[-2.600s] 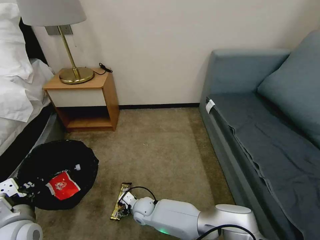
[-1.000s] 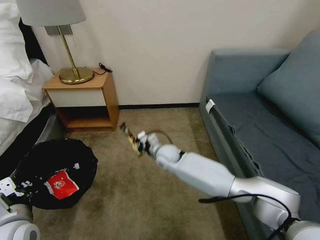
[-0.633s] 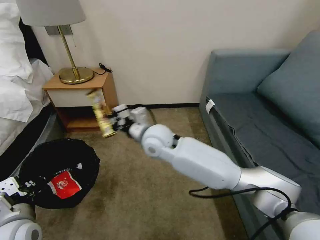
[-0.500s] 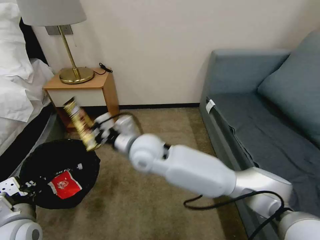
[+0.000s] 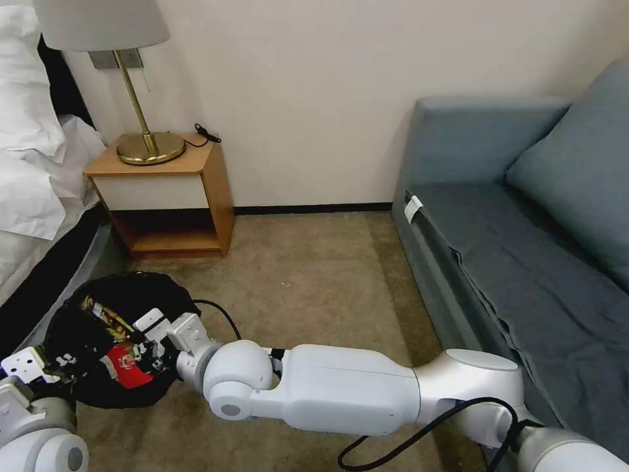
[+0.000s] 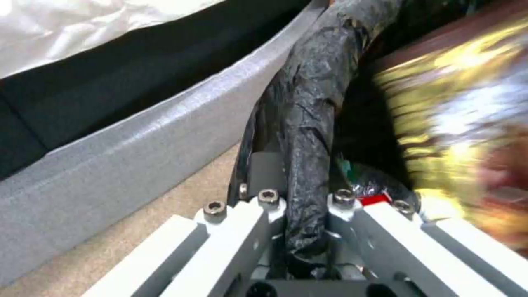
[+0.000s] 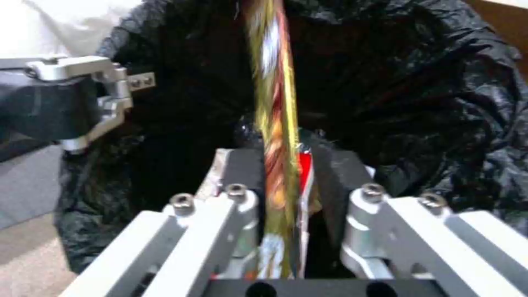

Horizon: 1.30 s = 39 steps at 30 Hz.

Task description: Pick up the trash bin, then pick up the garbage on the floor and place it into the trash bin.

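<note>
The bin (image 5: 98, 387) is held up off the carpet (image 5: 314, 282) beside the bed (image 5: 39, 196), its black liner gripped at the near rim by the left claw (image 6: 300, 206). The right claw (image 7: 278, 181) is reaching over the bin's mouth, pinching the gold wrapper (image 7: 272, 103) edge-on (blurred, possibly slipping). A red packet (image 5: 124, 359) is lying inside.

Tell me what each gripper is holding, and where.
Left gripper: trash bin by its bag-lined rim. Right gripper: gold-brown snack wrapper, pinched near one end over the bin.
</note>
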Motion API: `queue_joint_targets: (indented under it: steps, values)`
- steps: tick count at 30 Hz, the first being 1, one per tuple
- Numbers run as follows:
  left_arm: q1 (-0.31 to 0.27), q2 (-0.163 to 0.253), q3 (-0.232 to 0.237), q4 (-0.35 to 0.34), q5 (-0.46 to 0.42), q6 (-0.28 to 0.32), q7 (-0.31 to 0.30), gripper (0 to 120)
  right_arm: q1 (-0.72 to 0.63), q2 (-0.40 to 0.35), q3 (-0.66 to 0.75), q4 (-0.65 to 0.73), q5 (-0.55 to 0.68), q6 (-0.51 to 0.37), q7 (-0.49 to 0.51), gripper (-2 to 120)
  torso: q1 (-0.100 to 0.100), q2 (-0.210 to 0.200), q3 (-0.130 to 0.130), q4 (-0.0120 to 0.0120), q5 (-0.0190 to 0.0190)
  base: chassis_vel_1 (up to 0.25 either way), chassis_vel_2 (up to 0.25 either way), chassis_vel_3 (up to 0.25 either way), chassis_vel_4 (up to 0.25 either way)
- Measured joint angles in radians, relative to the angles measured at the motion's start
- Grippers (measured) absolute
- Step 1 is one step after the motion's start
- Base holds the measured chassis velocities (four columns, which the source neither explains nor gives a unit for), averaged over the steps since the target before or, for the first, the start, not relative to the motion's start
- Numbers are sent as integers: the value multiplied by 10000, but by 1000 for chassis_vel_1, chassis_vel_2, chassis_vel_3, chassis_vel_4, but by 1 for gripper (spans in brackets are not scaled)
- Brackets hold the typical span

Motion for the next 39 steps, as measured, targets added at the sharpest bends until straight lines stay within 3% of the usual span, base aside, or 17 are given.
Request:
queue_joint_targets:
  steps: [10,12,13,17,18,20,22,26,32,39]
  values:
    - [-72,4,68,63,-505,113,-232,2,154,-402,674,397,-338,-10,5,61,0,0,0,0,1,0,0,0,0]
    - [-116,3,134,143,-1201,211,-597,2,258,-585,998,665,-674,-14,-12,73,0,0,0,0,3,0,0,0,0]
    - [-116,3,134,143,-1201,211,-597,2,258,-585,998,665,-674,-14,-12,73,0,0,0,0,3,0,0,0,0]
    - [-165,-9,275,457,-3172,464,-1734,2,352,-1064,1338,1278,-982,16,-82,90,0,0,0,-2,3,0,0,0,0]
    - [-165,-9,275,457,-3172,464,-1734,2,352,-1064,1338,1278,-982,16,-82,90,0,0,0,-2,3,0,0,0,0]
    - [-209,16,298,741,-4117,601,-2371,2,299,-1303,1481,1564,-1013,18,-82,98,0,0,0,-1,3,0,0,0,0]
    - [-263,74,302,1017,-4740,735,-2857,2,193,-1469,1591,1737,-1047,28,-85,99,0,0,0,0,2,0,0,0,0]
    - [-370,171,303,1534,-5128,835,-3158,2,21,-1641,1745,1862,-1094,48,-90,100,0,0,0,-1,2,0,0,0,0]
    - [-402,205,333,2148,-5099,836,-3069,2,-229,-1806,1923,1942,-1173,90,-112,100,0,0,0,0,1,0,0,0,0]
    - [-394,204,326,2406,-4839,819,-2805,2,-386,-1896,1998,1945,-1245,147,-145,100,0,0,0,0,1,0,0,0,0]
